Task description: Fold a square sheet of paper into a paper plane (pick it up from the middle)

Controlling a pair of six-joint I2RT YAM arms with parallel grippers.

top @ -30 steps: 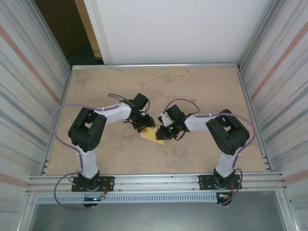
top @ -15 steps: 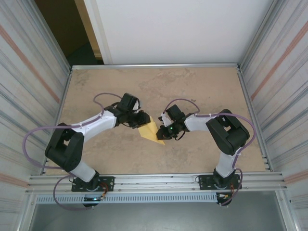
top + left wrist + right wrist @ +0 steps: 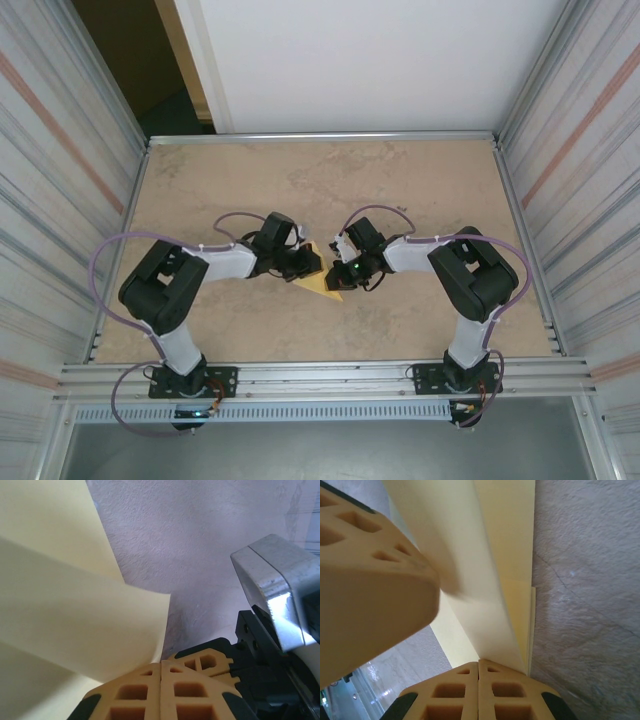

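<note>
The left arm is bent at the elbow and reaches right, low over the mottled beige table (image 3: 420,190). The left gripper (image 3: 306,263) has its ribbed yellow pads (image 3: 135,695) pressed together on a corner of the paper (image 3: 322,281). The paper is a thin, pale-yellow, folded pointed shape near the table's middle. The right gripper (image 3: 341,268), its arm reaching left, pinches the smooth layered fold from the other side, jaws closed.
</note>
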